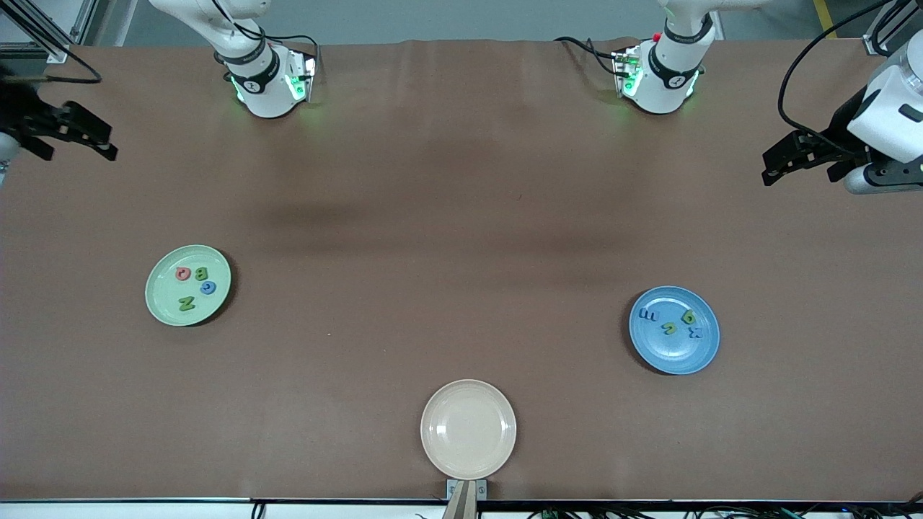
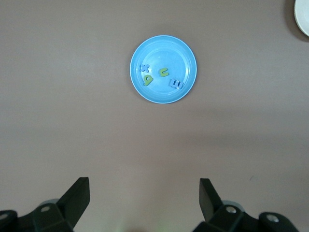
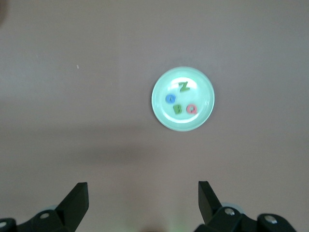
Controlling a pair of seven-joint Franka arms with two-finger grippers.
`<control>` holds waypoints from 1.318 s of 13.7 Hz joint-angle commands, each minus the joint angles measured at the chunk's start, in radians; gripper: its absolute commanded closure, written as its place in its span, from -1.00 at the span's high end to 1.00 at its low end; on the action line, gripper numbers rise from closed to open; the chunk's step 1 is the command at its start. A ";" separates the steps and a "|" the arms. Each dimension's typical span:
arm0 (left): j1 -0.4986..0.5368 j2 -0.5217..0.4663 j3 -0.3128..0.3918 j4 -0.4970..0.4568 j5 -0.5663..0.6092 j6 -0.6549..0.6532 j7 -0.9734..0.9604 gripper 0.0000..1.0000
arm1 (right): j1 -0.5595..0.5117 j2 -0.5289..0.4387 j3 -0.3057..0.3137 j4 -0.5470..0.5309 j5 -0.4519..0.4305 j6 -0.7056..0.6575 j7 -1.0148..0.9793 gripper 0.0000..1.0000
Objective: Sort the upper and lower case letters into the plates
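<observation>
The pale green plate (image 1: 188,285) (image 3: 183,98) lies toward the right arm's end of the table and holds several upper case letters, among them a green Z (image 1: 187,303) and a green B (image 1: 202,273). The blue plate (image 1: 674,329) (image 2: 163,69) lies toward the left arm's end and holds several lower case letters, such as a blue m (image 1: 648,315) and a green g (image 1: 689,316). My right gripper (image 1: 108,142) (image 3: 142,193) hangs open and empty over bare table at its own end. High over bare table toward the other end, my left gripper (image 1: 769,173) (image 2: 144,191) is open and empty too.
A cream-beige plate (image 1: 468,429) with nothing in it sits at the table edge nearest the front camera, between the two coloured plates. Both arm bases (image 1: 270,83) (image 1: 660,79) stand along the edge farthest from that camera. The brown table cover (image 1: 447,238) lies bare between them.
</observation>
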 commanded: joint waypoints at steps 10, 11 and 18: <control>0.006 -0.008 -0.001 0.007 0.002 0.007 0.021 1.00 | -0.013 0.191 0.002 0.274 -0.007 -0.005 0.005 1.00; 0.006 -0.008 -0.001 0.007 0.002 0.007 0.021 1.00 | -0.013 0.191 0.002 0.274 -0.010 -0.007 0.004 1.00; 0.006 -0.005 -0.001 0.016 0.002 0.003 0.021 1.00 | -0.013 0.191 0.002 0.274 -0.008 -0.007 0.004 1.00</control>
